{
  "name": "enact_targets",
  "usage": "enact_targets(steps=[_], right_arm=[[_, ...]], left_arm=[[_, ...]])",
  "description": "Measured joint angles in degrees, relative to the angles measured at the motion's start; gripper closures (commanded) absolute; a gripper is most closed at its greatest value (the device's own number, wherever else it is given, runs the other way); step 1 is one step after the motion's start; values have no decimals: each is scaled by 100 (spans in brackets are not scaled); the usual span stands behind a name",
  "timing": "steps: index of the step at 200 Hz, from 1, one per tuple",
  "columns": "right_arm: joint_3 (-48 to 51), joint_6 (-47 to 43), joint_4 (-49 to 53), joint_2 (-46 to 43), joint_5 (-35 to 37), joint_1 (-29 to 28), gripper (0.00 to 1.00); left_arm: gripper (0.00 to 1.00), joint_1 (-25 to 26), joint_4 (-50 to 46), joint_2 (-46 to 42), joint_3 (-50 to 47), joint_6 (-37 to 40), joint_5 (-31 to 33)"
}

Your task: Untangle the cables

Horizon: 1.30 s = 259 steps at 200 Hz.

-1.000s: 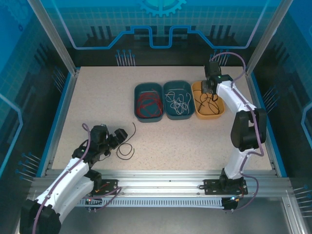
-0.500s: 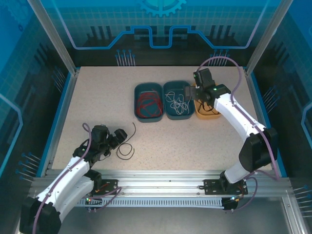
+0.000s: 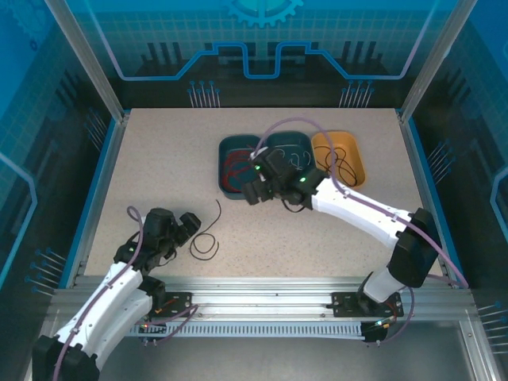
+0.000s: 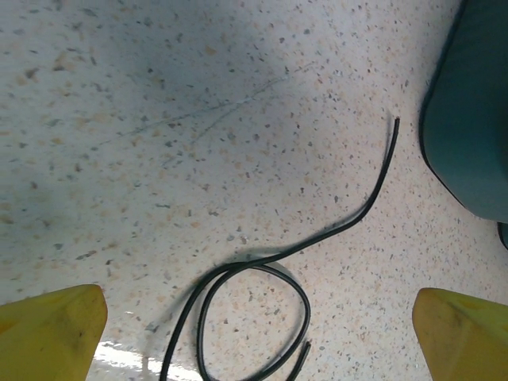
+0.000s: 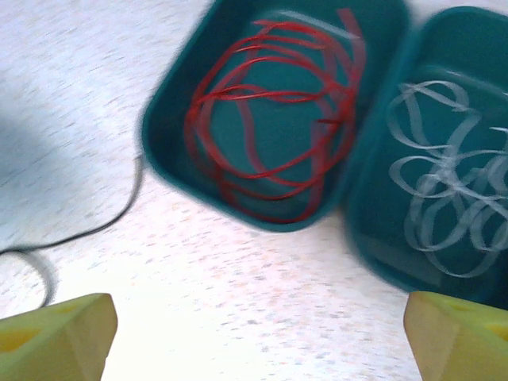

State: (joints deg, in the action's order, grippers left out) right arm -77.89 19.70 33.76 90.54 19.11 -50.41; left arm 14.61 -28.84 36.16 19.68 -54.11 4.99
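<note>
Left wrist view, nearest first: the left hand [image 4: 258, 332] is spread wide and empty. The loose black cable [image 4: 361, 216] has its loop on the bench [image 4: 159, 119] right between the fingers. Its tail runs up and away toward the teal tray [image 4: 468, 135], so that is the long axis. This hand looks the nearer one for the pick. Further out, the right hand [image 3: 252, 190] hangs open with nothing in it, by the tray's near edge. In the tray lies the red cable [image 5: 274, 94], with the white cable [image 5: 444, 182] next door. Farthest is the orange tray [image 3: 361, 171], holding a coiled black cable [image 3: 340, 165].
</note>
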Motion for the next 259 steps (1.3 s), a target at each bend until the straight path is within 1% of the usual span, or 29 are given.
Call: enact_targets(steps=[17,34,54,84,119,170,198,230,239,259], right_arm=[[-22,-94,-61,267,-105,-332,14],[-46,-144,-83,564,-269,-553,21],[-146,-168,-125,984,-461,-719,23],[-407,-168,-173,1604,-688,-933,43],[-857,-114,-164,2256,-1012,-1078,58],[-1434,-133,-103,2953,-1375,-1097,65],[-1694,-164,-57,3298,-1493,-1147,67],[-2087,-216,142,3674,-1486,-1244,70],[-2229,-245,225,3788,-1445,-1272,72],[-2498,-282,367,4002,-1309,-1329,74]], left_arm=[[1,-15,-131,-68,0,0,68],[1,-26,-234,-90,0,-20,125],[1,-33,-400,-116,0,-151,192],[1,-70,-632,-378,-61,-398,297],[1,-90,-903,-782,-214,-695,365],[1,-107,-1233,-1185,-358,-1019,490],[1,-107,-1322,-1261,-376,-1113,573],[1,-107,-1412,-1261,-376,-1202,634],[1,-107,-1421,-1261,-376,-1202,636],[1,-107,-1423,-1261,-376,-1202,636]])
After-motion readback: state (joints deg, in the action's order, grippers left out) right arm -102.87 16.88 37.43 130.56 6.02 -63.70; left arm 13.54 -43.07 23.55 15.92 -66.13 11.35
